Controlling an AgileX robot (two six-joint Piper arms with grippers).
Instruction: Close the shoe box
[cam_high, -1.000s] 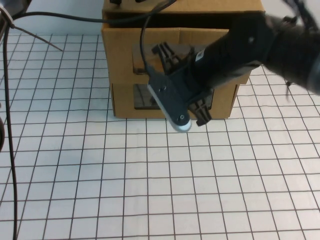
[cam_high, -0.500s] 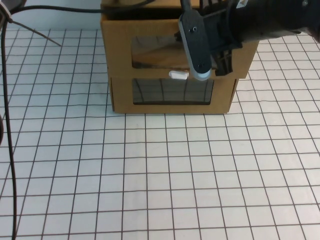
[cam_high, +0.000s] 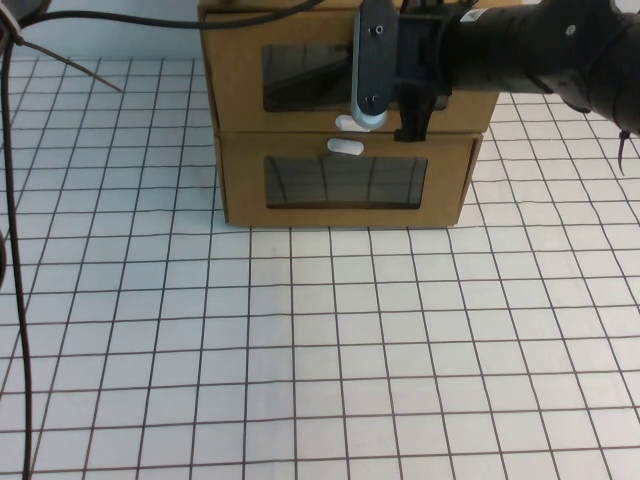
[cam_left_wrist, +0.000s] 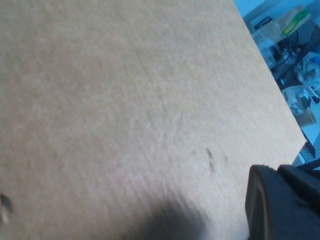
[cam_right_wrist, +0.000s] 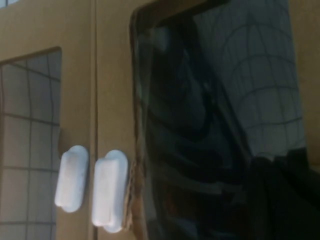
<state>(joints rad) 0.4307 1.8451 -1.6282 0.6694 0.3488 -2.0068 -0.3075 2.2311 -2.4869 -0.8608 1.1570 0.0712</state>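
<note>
The shoe box (cam_high: 238, 95) is the upper of two stacked cardboard boxes at the back of the table. It has a clear window (cam_high: 305, 78) and a white pull tab (cam_high: 349, 122) below that window. Its front stands flush with the box under it. My right gripper (cam_high: 418, 105) reaches in from the right and is against the shoe box front, just right of the tab. In the right wrist view the window (cam_right_wrist: 215, 125) and tab (cam_right_wrist: 109, 190) are very close. My left gripper (cam_left_wrist: 280, 205) is right against a plain cardboard surface (cam_left_wrist: 125, 100) and does not show in the high view.
The lower cardboard box (cam_high: 240, 190) has its white tab (cam_high: 345, 146) above its window; its tab also shows in the right wrist view (cam_right_wrist: 71, 177). A black cable (cam_high: 12, 220) runs down the left side and another crosses above the boxes. A white gridded table (cam_high: 320, 350) lies in front.
The shoe box drawer stood pulled out toward me and has slid back until flush with the lower box. My right gripper moved back and up with it.
</note>
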